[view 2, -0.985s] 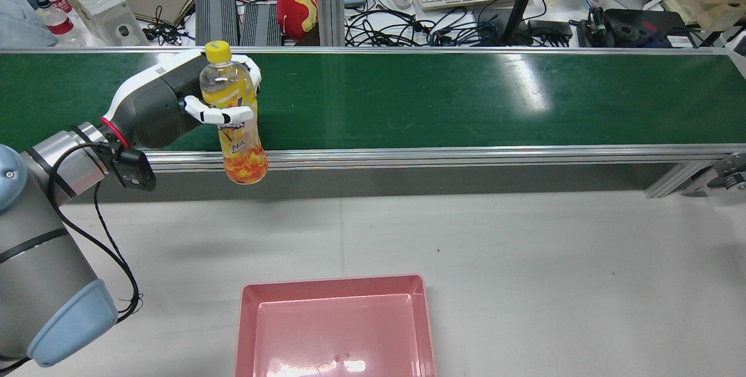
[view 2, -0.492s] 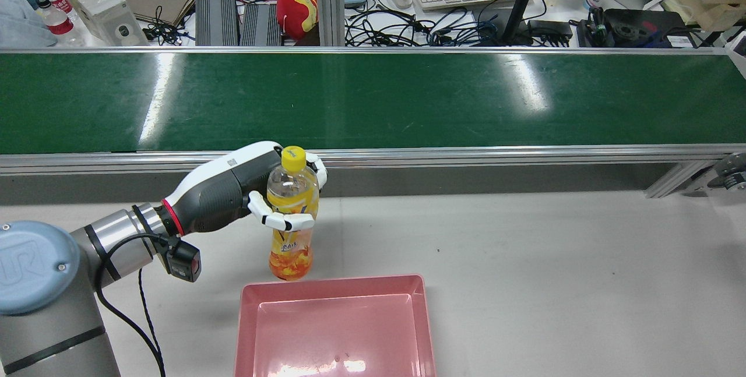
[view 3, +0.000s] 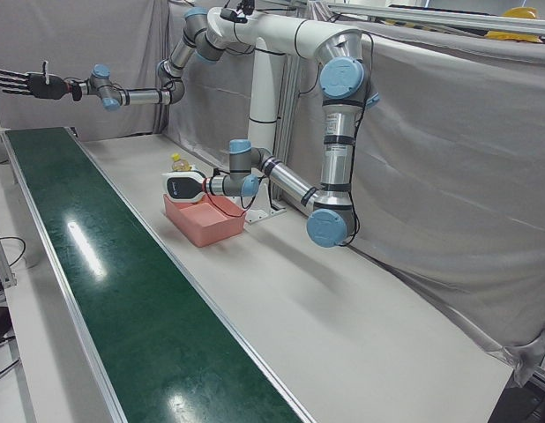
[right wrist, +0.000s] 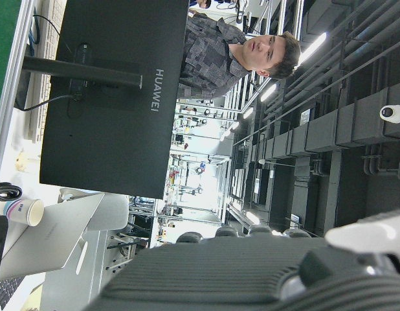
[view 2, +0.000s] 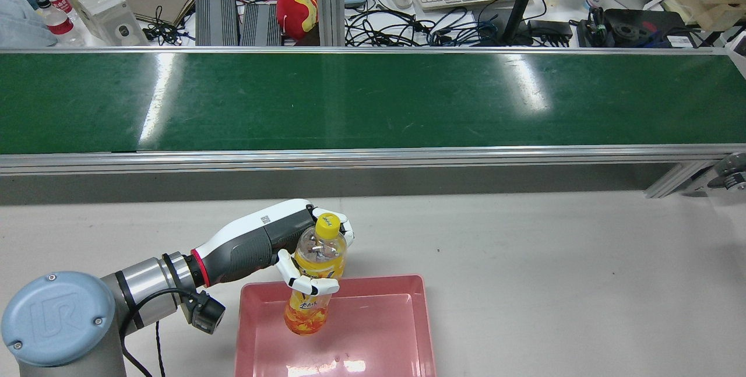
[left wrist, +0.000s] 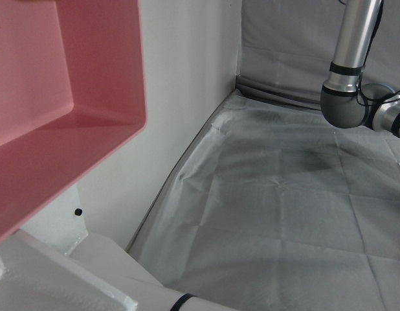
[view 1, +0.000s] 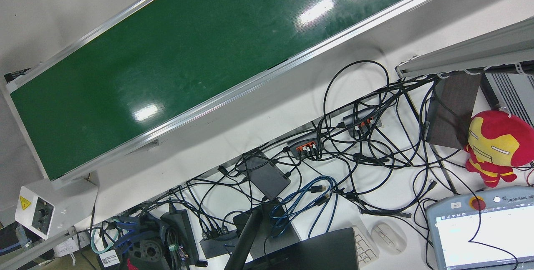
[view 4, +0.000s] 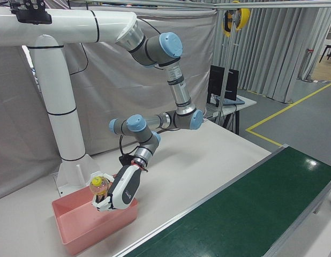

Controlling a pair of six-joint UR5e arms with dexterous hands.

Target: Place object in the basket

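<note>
My left hand is shut on a clear bottle of orange drink with a yellow cap. It holds the bottle tilted well over, cap towards the belt, over the far left part of the pink basket. The bottle's lower end is inside the basket's outline; I cannot tell whether it touches the floor. The right-front view shows the hand, the bottle and the basket. The left hand view shows the basket's wall. My right hand is open with fingers spread, raised high over the far end of the belt.
The green conveyor belt runs across behind the basket, with its metal rail between them. Grey tabletop lies to the right of the basket. Beyond the belt is a desk with cables, a monitor and a red plush toy.
My left hand has carried the bottle from above the belt, back over the rail and down, to over the pink basket. The hand's hold on the bottle is unchanged.
</note>
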